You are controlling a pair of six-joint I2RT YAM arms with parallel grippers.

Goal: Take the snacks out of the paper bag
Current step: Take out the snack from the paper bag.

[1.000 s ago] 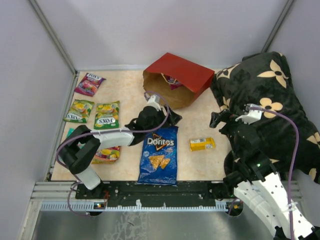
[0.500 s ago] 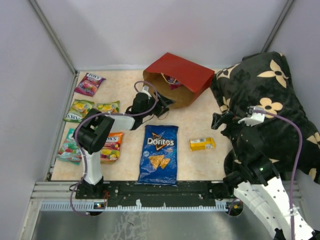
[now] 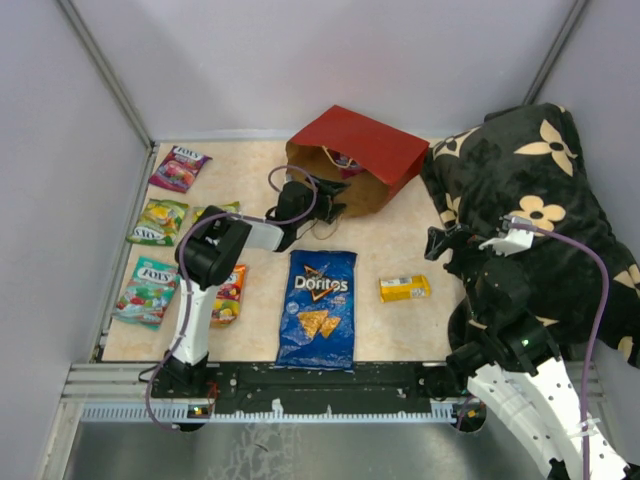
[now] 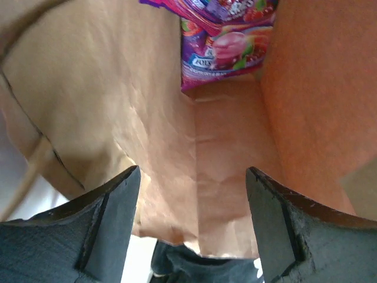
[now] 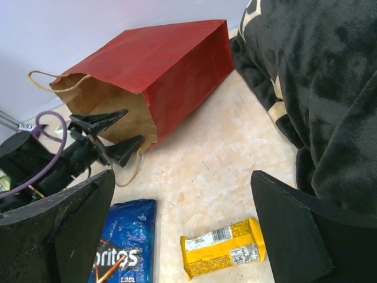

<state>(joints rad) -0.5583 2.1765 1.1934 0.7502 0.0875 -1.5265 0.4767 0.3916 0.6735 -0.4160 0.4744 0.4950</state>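
The red paper bag [image 3: 365,150] lies on its side at the back, its brown mouth facing the left arm. My left gripper [image 3: 318,200] is open at that mouth, its jaws apart over the brown paper inside [image 4: 191,171] and holding nothing. A purple candy packet [image 4: 227,41] lies deeper in the bag. The blue Doritos bag [image 3: 320,308] and the yellow box [image 3: 404,288] lie on the table. My right gripper [image 5: 182,177] hangs open and empty above the table near the yellow box [image 5: 222,254].
Candy packets lie along the left side: purple [image 3: 178,167], green [image 3: 157,221], teal [image 3: 145,290] and orange [image 3: 228,295]. A black flowered cushion [image 3: 530,200] fills the right side behind the right arm. Grey walls close in the table.
My left arm has moved farther in at the paper bag's mouth, uncovering the teal packet. The right arm has barely shifted.
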